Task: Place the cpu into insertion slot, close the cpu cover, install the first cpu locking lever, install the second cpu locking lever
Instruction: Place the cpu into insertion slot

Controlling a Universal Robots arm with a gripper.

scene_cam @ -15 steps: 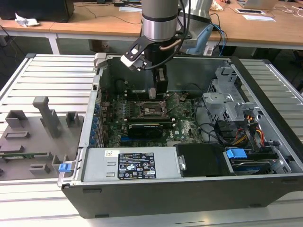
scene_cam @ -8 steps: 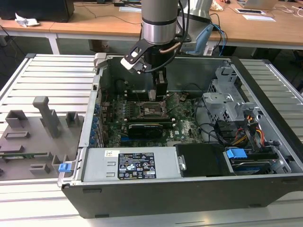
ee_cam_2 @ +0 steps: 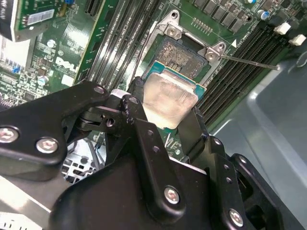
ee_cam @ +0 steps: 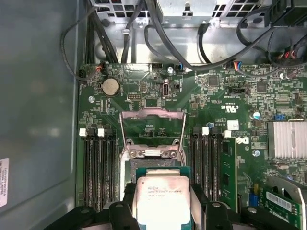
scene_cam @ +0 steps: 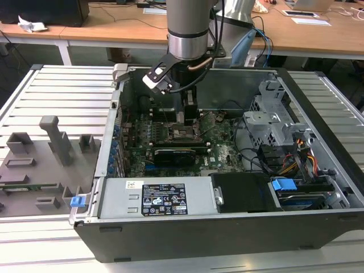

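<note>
Robotics lab, open computer case (scene_cam: 227, 239) on slatted metal bench (scene_cam: 62, 91), wooden desks (scene_cam: 114, 28) behind

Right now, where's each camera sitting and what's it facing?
Exterior view: off-arm, high, looking down into the open computer case; arm and gripper show.
First wrist view: wrist-mounted, facing cpu and raised cpu cover; fingers show.
Second wrist view: wrist-mounted, oblique over gripper links toward the socket.
Shared: both wrist views show the gripped cpu.

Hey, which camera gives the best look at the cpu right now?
The first wrist view: the cpu faces the camera squarely, held between the fingers of the gripper. The second wrist view shows the cpu slanted. In the exterior view the gripper hides it.
</note>
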